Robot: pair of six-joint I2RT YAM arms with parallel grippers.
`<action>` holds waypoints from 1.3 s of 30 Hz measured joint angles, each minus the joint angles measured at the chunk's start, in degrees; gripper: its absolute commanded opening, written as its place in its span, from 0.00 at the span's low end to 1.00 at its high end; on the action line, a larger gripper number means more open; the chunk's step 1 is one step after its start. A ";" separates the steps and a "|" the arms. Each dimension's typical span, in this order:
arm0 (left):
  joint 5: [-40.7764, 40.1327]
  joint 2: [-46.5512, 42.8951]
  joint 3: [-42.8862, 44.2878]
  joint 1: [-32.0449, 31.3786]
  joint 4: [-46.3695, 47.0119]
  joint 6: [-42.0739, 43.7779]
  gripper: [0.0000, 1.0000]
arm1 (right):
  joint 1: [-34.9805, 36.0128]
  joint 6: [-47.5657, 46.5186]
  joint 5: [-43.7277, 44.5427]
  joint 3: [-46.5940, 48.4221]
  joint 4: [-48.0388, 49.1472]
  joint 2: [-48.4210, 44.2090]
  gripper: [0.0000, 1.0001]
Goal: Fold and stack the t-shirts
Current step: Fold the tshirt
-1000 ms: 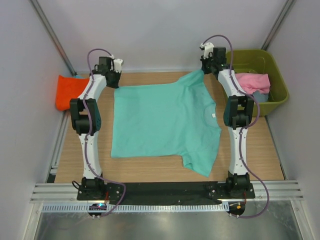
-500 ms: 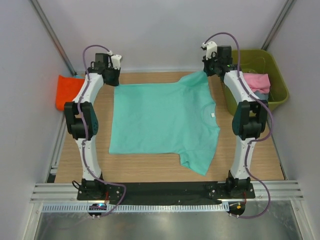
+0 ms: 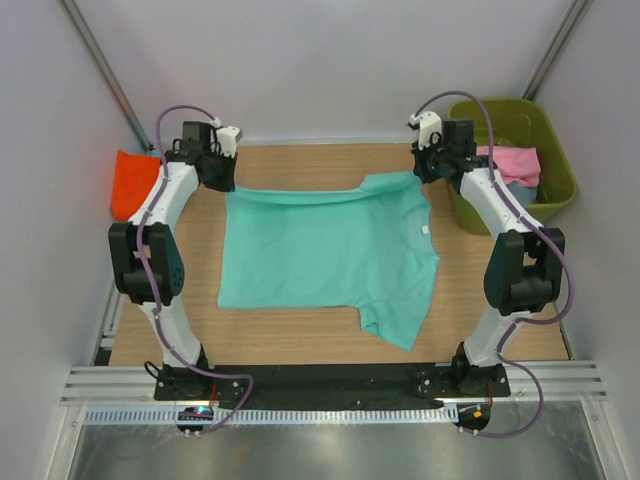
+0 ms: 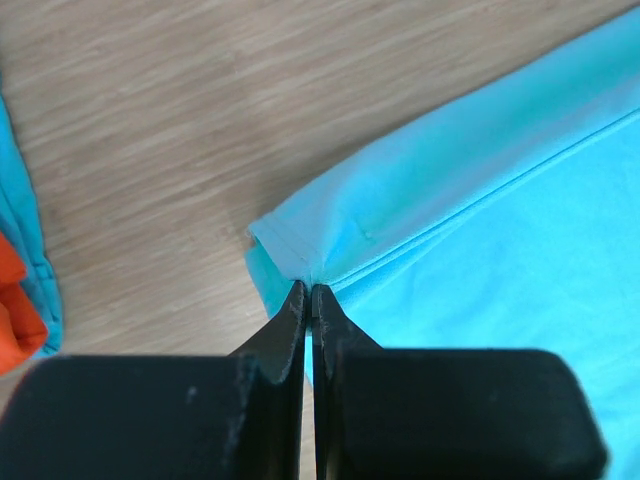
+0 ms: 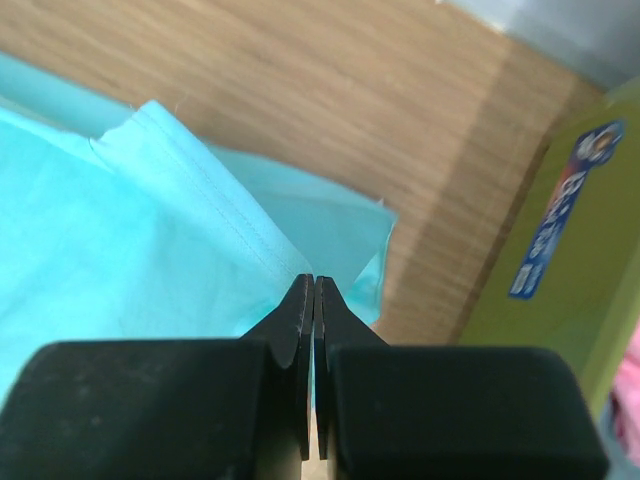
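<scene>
Top external: teal t-shirt (image 3: 325, 250) lies spread on the table (image 3: 480, 300), its far corners held by the left gripper (image 3: 222, 182) and right gripper (image 3: 428, 172). Left wrist: jaws pinched tight on a hem corner. Right wrist: jaws clamped tight on the sleeve edge.

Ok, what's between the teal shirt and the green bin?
Top view: only a strip of bare table between teal shirt and bin, with the right arm crossing above it.
</scene>
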 measured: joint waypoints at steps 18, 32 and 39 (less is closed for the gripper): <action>-0.02 -5.90 -9.51 0.00 -0.42 -0.07 0.00 | 0.00 0.13 -2.34 -14.05 -0.94 -12.26 0.01; 0.70 -5.25 -11.06 0.00 -4.07 -0.26 0.32 | 2.36 1.01 -4.57 -23.43 -3.17 -14.51 0.28; -0.92 -6.99 -12.48 0.00 -6.91 -4.52 0.71 | 2.49 1.25 -5.92 -20.15 -8.22 -15.50 0.55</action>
